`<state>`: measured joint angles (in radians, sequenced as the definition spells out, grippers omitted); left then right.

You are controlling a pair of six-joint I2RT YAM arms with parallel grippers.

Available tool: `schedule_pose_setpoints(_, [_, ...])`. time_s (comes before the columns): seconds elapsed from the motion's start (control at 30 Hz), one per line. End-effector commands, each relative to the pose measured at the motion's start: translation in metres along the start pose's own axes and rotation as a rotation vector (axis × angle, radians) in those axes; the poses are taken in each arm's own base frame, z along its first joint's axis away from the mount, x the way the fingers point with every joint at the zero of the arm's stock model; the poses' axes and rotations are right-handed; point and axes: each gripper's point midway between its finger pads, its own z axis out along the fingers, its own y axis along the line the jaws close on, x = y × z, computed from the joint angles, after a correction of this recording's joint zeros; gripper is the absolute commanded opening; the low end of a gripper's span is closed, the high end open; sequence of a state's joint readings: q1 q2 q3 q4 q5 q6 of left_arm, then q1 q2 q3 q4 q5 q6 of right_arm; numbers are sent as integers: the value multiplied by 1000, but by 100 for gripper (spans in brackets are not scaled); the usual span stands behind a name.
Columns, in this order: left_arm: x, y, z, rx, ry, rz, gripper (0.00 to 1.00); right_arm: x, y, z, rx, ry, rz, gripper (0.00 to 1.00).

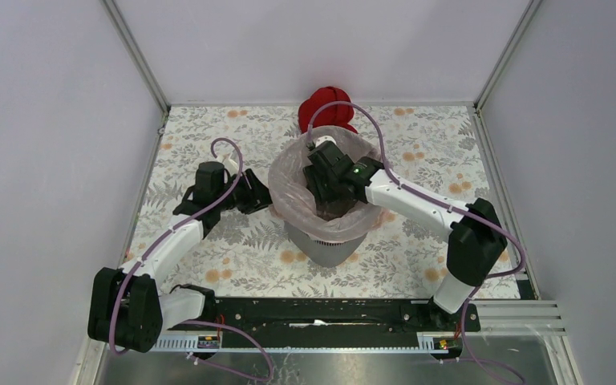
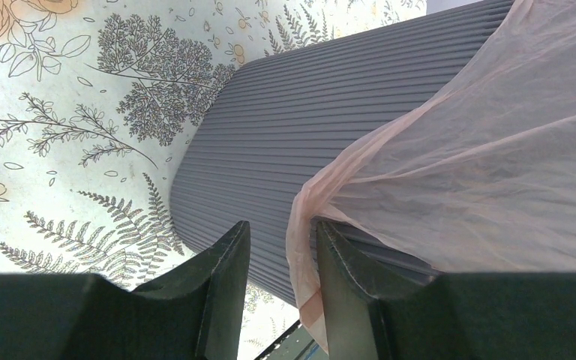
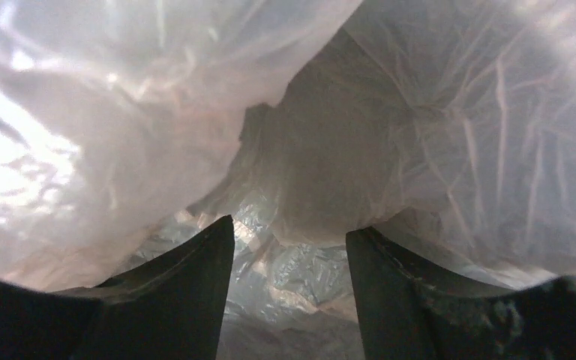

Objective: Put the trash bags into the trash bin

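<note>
The grey trash bin (image 1: 326,245) stands mid-table, and the thin pale pink trash bag (image 1: 287,191) is draped over its rim and hangs down inside. My left gripper (image 1: 262,197) is at the bin's left side. In the left wrist view its jaws (image 2: 281,229) stand apart beside the ribbed grey wall (image 2: 300,127), and the bag's hanging edge (image 2: 304,247) lies between them against the right finger. My right gripper (image 1: 323,196) reaches down into the bag's mouth. In the right wrist view it is open (image 3: 289,225), with only wrinkled film (image 3: 420,135) around it.
A dark red cloth bundle (image 1: 326,106) lies just behind the bin at the back wall. The table wears a floral cloth (image 1: 208,241) and is fenced by grey walls on three sides. The arm bases sit on a black rail (image 1: 321,317) at the near edge.
</note>
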<state>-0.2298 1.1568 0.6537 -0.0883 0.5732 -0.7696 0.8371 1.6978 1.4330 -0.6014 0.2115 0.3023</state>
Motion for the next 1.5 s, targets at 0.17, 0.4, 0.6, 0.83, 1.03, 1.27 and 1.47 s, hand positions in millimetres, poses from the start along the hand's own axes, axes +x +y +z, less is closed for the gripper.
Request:
schedule_pose_setpoints(0.17, [-3, -20, -5, 79, -16, 32, 42, -12, 2, 32, 26, -136, 65, 69])
schedule_pose_setpoints(0.4, [-4, -19, -5, 77, -19, 34, 42, 4, 1, 56, 44, -101, 53, 73])
schedule_pose_setpoints(0.6, [-5, -20, -4, 73, -13, 37, 42, 3, 4, 59, 40, -85, 42, 79])
schedule_pose_setpoints(0.83, [-6, -17, -4, 62, -30, 38, 43, -23, 8, 6, -28, -160, 76, 86])
schedule_pose_setpoints(1.03, [-4, -14, -1, 60, -15, 42, 43, -44, 1, -34, -33, -249, 85, 95])
schedule_pose_setpoints(1.27, [-2, -13, -2, 59, -16, 42, 43, -45, -3, -43, -16, -234, 80, 74])
schedule_pose_setpoints(1.47, [-2, -13, 0, 59, -14, 40, 43, -16, 7, -18, -63, -161, 92, 64])
